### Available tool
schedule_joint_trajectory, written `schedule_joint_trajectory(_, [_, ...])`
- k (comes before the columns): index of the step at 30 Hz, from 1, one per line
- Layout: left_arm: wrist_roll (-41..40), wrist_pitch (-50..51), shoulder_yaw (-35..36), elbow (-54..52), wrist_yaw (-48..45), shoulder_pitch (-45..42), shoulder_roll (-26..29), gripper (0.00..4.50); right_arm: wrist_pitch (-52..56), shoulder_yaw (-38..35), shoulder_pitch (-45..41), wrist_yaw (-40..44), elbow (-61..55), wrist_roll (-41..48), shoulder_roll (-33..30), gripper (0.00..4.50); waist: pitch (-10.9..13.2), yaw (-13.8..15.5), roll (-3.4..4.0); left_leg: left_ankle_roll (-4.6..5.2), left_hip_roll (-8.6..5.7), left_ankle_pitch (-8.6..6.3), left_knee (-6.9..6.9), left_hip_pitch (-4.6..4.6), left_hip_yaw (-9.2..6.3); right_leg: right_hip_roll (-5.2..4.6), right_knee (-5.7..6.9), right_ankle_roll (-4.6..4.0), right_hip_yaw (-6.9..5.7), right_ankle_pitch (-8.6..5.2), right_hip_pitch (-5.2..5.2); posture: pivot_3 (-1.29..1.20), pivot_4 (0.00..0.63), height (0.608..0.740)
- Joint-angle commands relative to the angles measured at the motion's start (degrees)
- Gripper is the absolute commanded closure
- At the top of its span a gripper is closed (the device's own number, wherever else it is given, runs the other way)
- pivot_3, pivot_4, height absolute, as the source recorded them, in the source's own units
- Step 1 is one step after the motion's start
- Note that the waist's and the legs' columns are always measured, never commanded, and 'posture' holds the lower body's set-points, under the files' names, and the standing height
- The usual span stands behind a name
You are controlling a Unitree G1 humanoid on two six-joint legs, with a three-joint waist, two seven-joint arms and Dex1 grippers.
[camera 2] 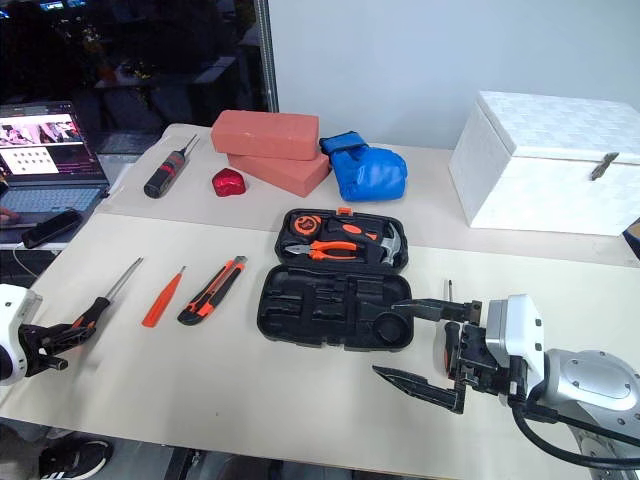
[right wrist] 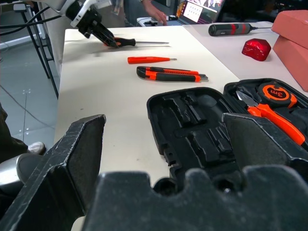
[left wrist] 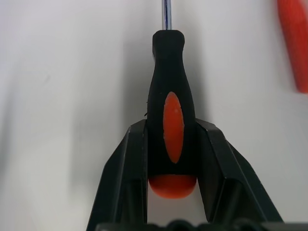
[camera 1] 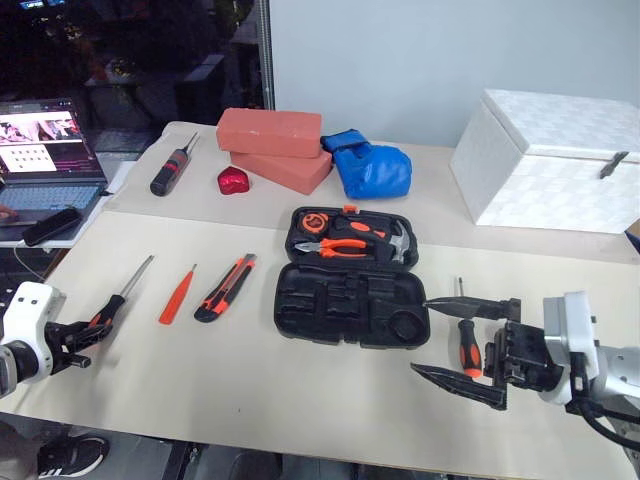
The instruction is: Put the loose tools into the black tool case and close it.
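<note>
The left wrist view shows up close what the head views only hint at: the left gripper (left wrist: 172, 159) has its two black fingers (left wrist: 129, 163) pressed against both sides of a screwdriver (left wrist: 171, 115) with a black and orange handle. The orange end of the handle sits deep between the fingers, and the shiny metal rod points away from them. In the left eye view this screwdriver lies near the left edge of the table (camera 1: 250, 390).

The right wrist view looks low across the table and shows the deep shaped holes in the near half of the black tool case (right wrist: 202, 130). It also shows the left gripper far off, at the screwdriver.

The case lies open in the middle of the table. Its far half holds a tape measure (camera 1: 316, 222), orange pliers (camera 1: 335, 247) and a hammer (camera 1: 398, 242). Its near half has nothing in its holes.

Left of the case lie a slim orange screwdriver (camera 1: 177, 295) and an orange and black knife (camera 1: 225, 288), side by side but apart. Another screwdriver with a black and orange handle (camera 1: 466, 340) lies just right of the case, near the front edge.

The right gripper (camera 1: 462, 345) hangs over that screwdriver with its fingers wide apart, holding nothing.

At the back right corner sits a big white box (camera 1: 545, 160), shut.
</note>
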Motion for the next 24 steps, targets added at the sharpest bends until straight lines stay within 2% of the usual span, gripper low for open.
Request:
schedule_joint_trajectory(1, [-6.13, 0.30, 0.48, -9.92, -10.72, -5.52, 6.53, 3.64, -0.59, -1.24, 1.26, -0.84, -1.35, 0.21, 0.82, 0.00, 0.05, 0.48, -0.22, 0.00, 0.06, 0.00, 0.03, -0.01, 0.00, 0.00, 0.01, 0.00, -0.08, 0.00, -0.01, 0.00, 0.150, 0.740])
schedule_joint_trajectory(4, [-7.84, 3.30, -9.06, -18.95, -14.42, -13.10, 9.42, 3.64, -0.47, -2.44, 3.17, -2.84, -2.02, -0.35, 1.82, 0.00, -0.03, 1.19, -0.42, -0.03, 0.45, -0.01, 0.10, -0.06, 0.32, -0.08, -0.13, -0.06, -0.47, 0.02, -0.05, 0.00, 0.150, 0.740])
schedule_joint_trajectory(6, [-1.28, 0.28, -21.74, -20.75, -16.06, -23.22, 7.10, 3.64, -0.30, -4.71, 6.63, -4.26, -3.72, -0.75, 2.74, 0.00, -0.19, 1.35, 0.07, -0.03, 0.56, -0.01, 0.13, -0.05, 0.87, -0.28, -0.19, -0.06, -0.48, 0.03, 0.02, 0.00, 0.150, 0.740])
schedule_joint_trajectory(7, [1.05, -0.65, -25.66, -20.44, -16.37, -26.62, 6.09, 3.64, -0.24, -5.38, 7.70, -4.73, -4.32, -0.91, 2.94, 0.00, -0.27, 1.56, 0.28, -0.02, 0.52, -0.01, 0.14, -0.04, 1.06, -0.41, -0.17, -0.04, -0.48, 0.04, 0.25, 0.00, 0.150, 0.740])
schedule_joint_trajectory(10, [10.39, -2.82, -40.56, -13.46, -18.81, -40.60, -2.68, 3.64, -0.18, -10.13, 14.06, -5.64, -6.92, -1.02, 4.22, 0.00, -0.32, 1.98, 0.44, 0.01, 0.62, 0.01, 0.23, -0.01, 1.09, -0.16, 0.03, 0.07, -0.46, 0.07, 0.28, 0.00, 0.150, 0.740])
schedule_joint_trajectory(12, [15.56, -5.21, -47.09, -7.86, -19.88, -46.94, -7.97, 3.64, -0.27, -12.43, 17.06, -6.27, -8.05, -0.86, 4.82, 0.00, -0.30, 2.49, 0.37, 0.22, 0.76, 0.15, 0.45, -0.07, 0.82, 0.22, 0.27, 0.11, -0.47, 0.04, 0.31, 0.00, 0.150, 0.740])
schedule_joint_trajectory(13, [18.02, -6.99, -49.56, -4.67, -20.30, -49.37, -10.33, 3.64, -0.23, -13.24, 18.06, -6.76, -8.50, -0.65, 5.09, 0.00, -0.29, 2.25, 0.36, 0.47, 0.77, 0.31, 0.59, -0.09, 0.68, 0.30, 0.44, 0.14, -0.47, 0.01, 0.30, 0.00, 0.150, 0.740])
schedule_joint_trajectory(18, [28.57, -18.40, -58.23, 13.26, -20.60, -58.42, -21.76, 3.64, -0.42, -16.60, 22.24, -8.74, -11.43, -0.65, 6.70, 0.00, -0.27, 1.13, 0.33, 0.52, 0.73, 0.33, 0.85, -0.09, 0.68, 0.28, 0.57, 0.15, -0.21, 0.01, 0.29, 0.00, 0.150, 0.740])
schedule_joint_trajectory(21, [33.28, -24.79, -59.76, 23.74, -19.12, -62.44, -26.84, 3.64, -0.54, -16.86, 23.62, -10.13, -13.14, -1.11, 7.42, 0.00, -0.26, 0.79, 0.31, 0.51, 0.66, 0.32, 1.00, -0.13, 0.65, 0.25, 0.59, 0.20, -0.17, -0.02, 0.34, 0.00, 0.150, 0.740])
schedule_joint_trajectory(24, [36.56, -29.46, -60.18, 30.96, -18.86, -65.21, -29.55, 3.64, -0.48, -16.66, 24.76, -11.64, -14.95, -1.25, 8.35, 0.00, -0.24, 0.62, 0.28, 0.52, 0.67, 0.32, 1.01, -0.24, 0.61, 0.27, 0.58, 0.21, -0.17, -0.02, 0.27, 0.00, 0.150, 0.740])
